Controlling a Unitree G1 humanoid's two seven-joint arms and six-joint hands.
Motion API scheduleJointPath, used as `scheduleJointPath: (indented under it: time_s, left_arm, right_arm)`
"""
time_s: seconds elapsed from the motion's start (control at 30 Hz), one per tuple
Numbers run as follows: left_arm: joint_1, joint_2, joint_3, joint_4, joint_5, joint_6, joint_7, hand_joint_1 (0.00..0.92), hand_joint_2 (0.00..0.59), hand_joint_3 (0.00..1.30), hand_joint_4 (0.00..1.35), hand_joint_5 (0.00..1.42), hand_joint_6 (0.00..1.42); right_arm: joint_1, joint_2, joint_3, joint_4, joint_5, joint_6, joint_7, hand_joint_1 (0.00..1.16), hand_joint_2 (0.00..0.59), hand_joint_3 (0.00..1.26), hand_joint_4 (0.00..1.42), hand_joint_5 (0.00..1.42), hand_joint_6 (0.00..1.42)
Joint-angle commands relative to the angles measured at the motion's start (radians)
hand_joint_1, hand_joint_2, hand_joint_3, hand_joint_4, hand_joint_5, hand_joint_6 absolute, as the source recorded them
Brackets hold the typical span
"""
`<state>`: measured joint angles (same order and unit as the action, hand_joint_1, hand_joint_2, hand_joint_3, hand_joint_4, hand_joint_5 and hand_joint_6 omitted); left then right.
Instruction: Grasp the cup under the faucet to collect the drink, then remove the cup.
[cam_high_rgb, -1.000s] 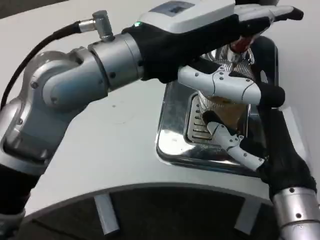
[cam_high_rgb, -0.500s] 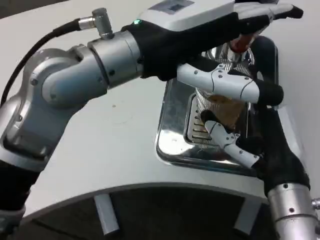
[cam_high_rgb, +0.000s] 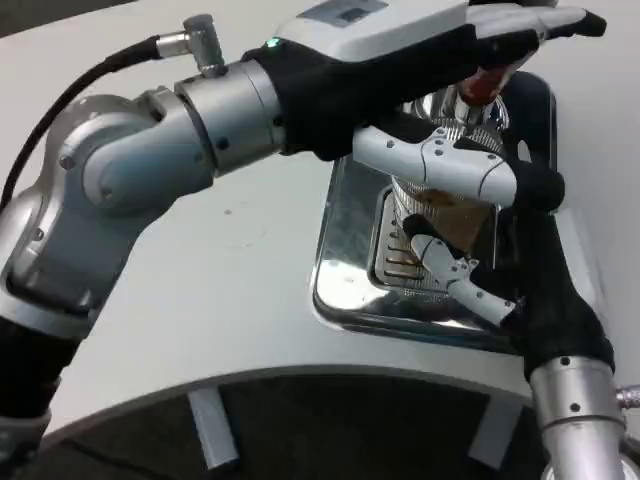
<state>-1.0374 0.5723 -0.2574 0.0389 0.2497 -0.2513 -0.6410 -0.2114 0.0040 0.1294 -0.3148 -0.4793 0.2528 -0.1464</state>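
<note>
White table (cam_high_rgb: 230, 300); right hand (cam_high_rgb: 480, 250) grips cup (cam_high_rgb: 445, 215) under faucet (cam_high_rgb: 478, 92).

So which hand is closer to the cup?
The right hand: its fingers wrap around the cup above the tray. The left hand is up above the cup, reaching over the faucet, not touching the cup.
</note>
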Motion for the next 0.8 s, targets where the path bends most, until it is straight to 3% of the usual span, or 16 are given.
scheduleJointPath:
  time_s: [0.03, 0.8]
  left_arm:
    - [0.039, 0.03, -0.028, 0.041, 0.046, 0.016, -0.052, 0.0, 0.066, 0.09, 0.0, 0.05, 0.19]
    - [0.029, 0.054, -0.033, 0.029, 0.057, -0.008, -0.073, 0.0, 0.068, 0.09, 0.0, 0.06, 0.18]
  right_arm:
    - [-0.009, 0.01, -0.001, 0.01, 0.01, 0.0, -0.01, 0.65, 0.262, 0.0, 0.0, 0.0, 0.0]
    - [-0.041, 0.032, 0.009, 0.053, 0.006, 0.004, -0.023, 0.65, 0.262, 0.0, 0.0, 0.0, 0.0]
